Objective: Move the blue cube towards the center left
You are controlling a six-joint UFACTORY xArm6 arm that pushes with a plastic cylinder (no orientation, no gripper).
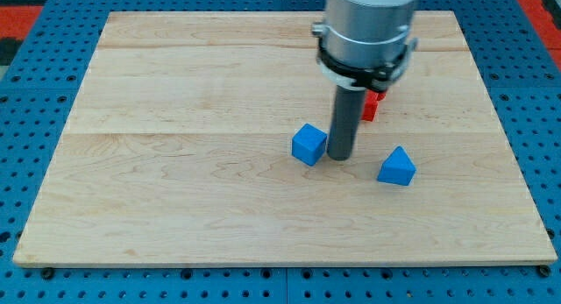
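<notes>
A blue cube (308,144) lies on the wooden board (175,164), a little right of the board's middle. My tip (340,156) stands right next to the cube's right side, touching or nearly touching it. A blue triangular block (397,166) lies to the right of my tip, apart from it. A red block (371,105) sits just behind the rod, toward the view's top, mostly hidden by the rod and the arm's grey end.
The board rests on a blue perforated table (53,41). The arm's grey cylinder (366,28) hangs over the board's upper middle right and hides part of it.
</notes>
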